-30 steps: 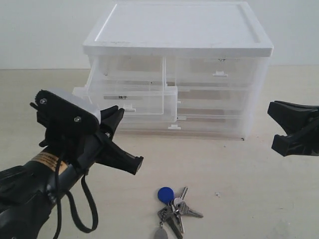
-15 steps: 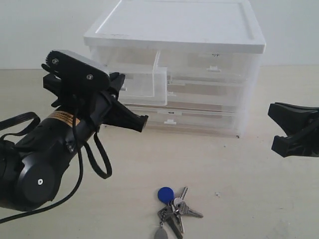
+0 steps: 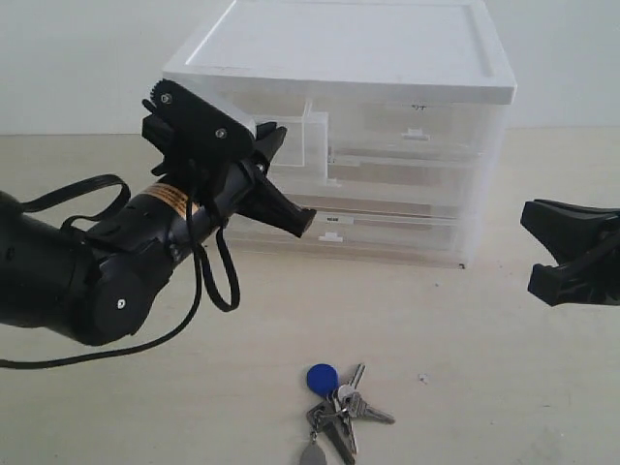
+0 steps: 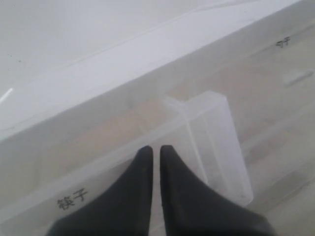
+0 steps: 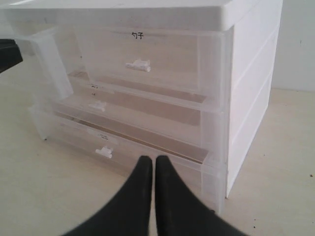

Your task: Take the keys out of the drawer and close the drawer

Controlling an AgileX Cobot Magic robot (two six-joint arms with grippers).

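A: At far left, the left gripper (image 4: 155,149) has its fingers together with only a thin slit between them. Nothing held.
B: Where's the drawer from there?
A: Right at its tips. The drawer (image 4: 108,172) sticks partway out of the cabinet (image 3: 387,58). The tips sit at the drawer's front panel, near the two-character label (image 4: 71,196). Touching or a hairline off, can't tell.
B: Anything in the drawer?
A: Can't tell, the plastic is too cloudy from the wrist view.
B: Keys?
A: The keys (image 3: 334,407) lie flat on the table (image 3: 504,387), in front of the cabinet. They're well apart from the left gripper, to its right and nearer the exterior camera. The blue tag (image 3: 322,379) is on the end facing the cabinet.
B: Further right?
A: The twin half-width drawer (image 5: 147,49) is pushed in, tab handle (image 5: 138,64) free. Two full-width drawers (image 5: 147,105) sit below it, straight ahead of the right gripper (image 5: 149,160).
B: Its state?
A: Fingers together as well, empty. It hangs over the table, clear of the cabinet. The keys are to its left, well apart, between the two grippers.
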